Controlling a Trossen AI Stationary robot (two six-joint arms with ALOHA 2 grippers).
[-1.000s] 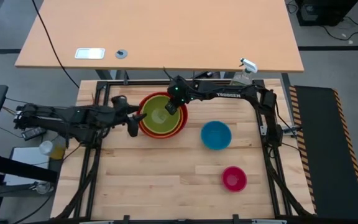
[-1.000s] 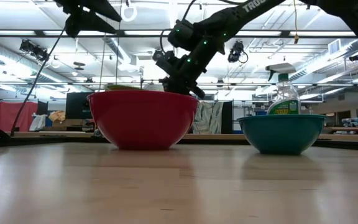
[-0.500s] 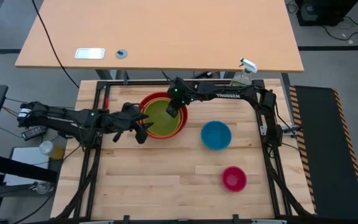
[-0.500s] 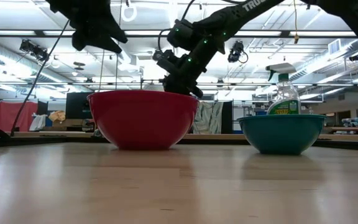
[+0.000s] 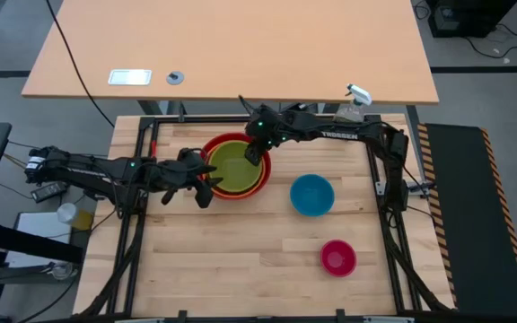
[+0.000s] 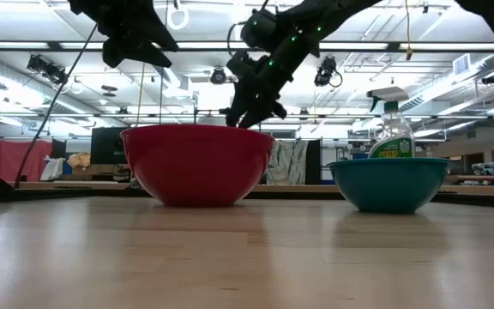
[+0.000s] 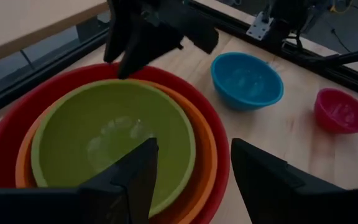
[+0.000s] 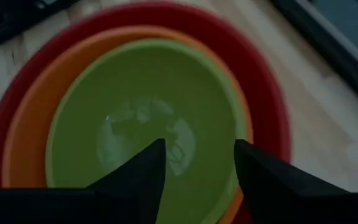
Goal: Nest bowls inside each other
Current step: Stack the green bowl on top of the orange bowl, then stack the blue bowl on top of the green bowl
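The lime green bowl (image 5: 233,166) sits inside the orange bowl (image 7: 209,149), which sits inside the red bowl (image 5: 214,144), so three of the five are nested near the far middle of the counter (image 5: 240,269). The right hand (image 5: 256,151) hangs over the far right rim of that stack, fingers apart and gripping nothing, the green bowl lying free beneath it. The left hand (image 5: 203,187) hovers at the stack's near left edge, fingers half open, also empty. The blue bowl (image 5: 312,195) stands alone just right of the stack, and the pink bowl (image 5: 337,257) waits farther toward the near right; a spray bottle (image 5: 354,100) stands at the far right edge.

The step now looks like clearing away and going for blue. To do it well, the right hand should rise straight up clear of the rims before swinging across, so it does not nudge the stack, then pinch the blue bowl's rim with one finger inside and one outside, and lower it level into the green one
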